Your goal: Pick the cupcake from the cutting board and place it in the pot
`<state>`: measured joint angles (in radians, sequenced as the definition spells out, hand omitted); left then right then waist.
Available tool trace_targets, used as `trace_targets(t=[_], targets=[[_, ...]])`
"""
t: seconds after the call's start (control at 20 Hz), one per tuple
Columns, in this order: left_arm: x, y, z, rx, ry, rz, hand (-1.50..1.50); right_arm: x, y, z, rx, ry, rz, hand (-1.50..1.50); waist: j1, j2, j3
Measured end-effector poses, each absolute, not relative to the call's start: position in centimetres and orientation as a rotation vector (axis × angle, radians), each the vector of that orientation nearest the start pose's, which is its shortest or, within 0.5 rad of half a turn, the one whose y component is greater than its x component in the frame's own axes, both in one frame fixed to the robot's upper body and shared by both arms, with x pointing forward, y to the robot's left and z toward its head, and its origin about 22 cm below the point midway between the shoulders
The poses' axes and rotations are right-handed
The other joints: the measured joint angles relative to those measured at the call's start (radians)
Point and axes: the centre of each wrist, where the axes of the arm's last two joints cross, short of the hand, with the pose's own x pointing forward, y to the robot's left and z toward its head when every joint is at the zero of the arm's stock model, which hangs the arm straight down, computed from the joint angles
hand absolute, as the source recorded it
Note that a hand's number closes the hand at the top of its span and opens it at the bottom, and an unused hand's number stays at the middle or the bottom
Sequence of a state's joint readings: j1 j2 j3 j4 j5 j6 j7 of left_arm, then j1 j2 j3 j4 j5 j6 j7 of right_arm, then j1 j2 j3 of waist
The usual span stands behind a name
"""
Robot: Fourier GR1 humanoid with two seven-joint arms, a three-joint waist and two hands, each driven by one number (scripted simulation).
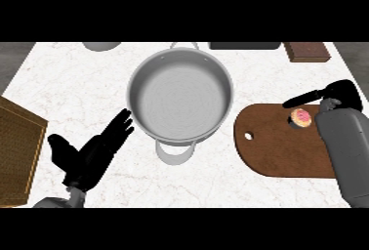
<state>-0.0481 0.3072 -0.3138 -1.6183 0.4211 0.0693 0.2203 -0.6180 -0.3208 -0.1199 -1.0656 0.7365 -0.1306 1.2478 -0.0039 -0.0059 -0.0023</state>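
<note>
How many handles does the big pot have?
2. The pot has one handle on the side nearest the robot and another handle at the far rim, mostly hidden behind the pot.

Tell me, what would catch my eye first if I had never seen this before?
Most likely the big grey pot in the middle of the white counter, with nothing in it. Next, the small pink cupcake on the brown cutting board at the right, with the right robot hand beside it. At lower left, the left robot hand rests open.
</note>
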Motion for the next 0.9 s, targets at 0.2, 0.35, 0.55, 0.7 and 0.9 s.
trace_targets(t=[0.2, 0.35, 0.55, 0.7, 0.9], targets=[[23.5, 22.1, 2.2, -0.268, -1.317, -0.145, 0.00, 38.6, -27.8, 8.7, -1.017, -0.440, -0.006, -1.50, 0.004, 0.001, 0.001], [24.1, 22.0, 1.9, -0.265, -1.316, -0.131, 0.00, 38.5, -27.7, 8.4, -1.011, -0.427, -0.003, -1.50, -0.002, 0.002, 0.001], [24.3, 22.3, 2.2, -0.270, -1.315, -0.142, 0.00, 38.4, -27.6, 7.8, -1.005, -0.403, 0.000, -1.50, 0.001, 0.003, 0.001], [24.2, 22.2, 2.1, -0.272, -1.322, -0.142, 0.00, 38.2, -28.0, 7.6, -1.001, -0.390, -0.007, -1.50, 0.001, 0.003, 0.001], [24.2, 22.0, 2.4, -0.267, -1.323, -0.142, 0.00, 37.8, -28.0, 7.0, -0.995, -0.377, -0.011, -1.50, 0.001, 0.003, 0.001]])
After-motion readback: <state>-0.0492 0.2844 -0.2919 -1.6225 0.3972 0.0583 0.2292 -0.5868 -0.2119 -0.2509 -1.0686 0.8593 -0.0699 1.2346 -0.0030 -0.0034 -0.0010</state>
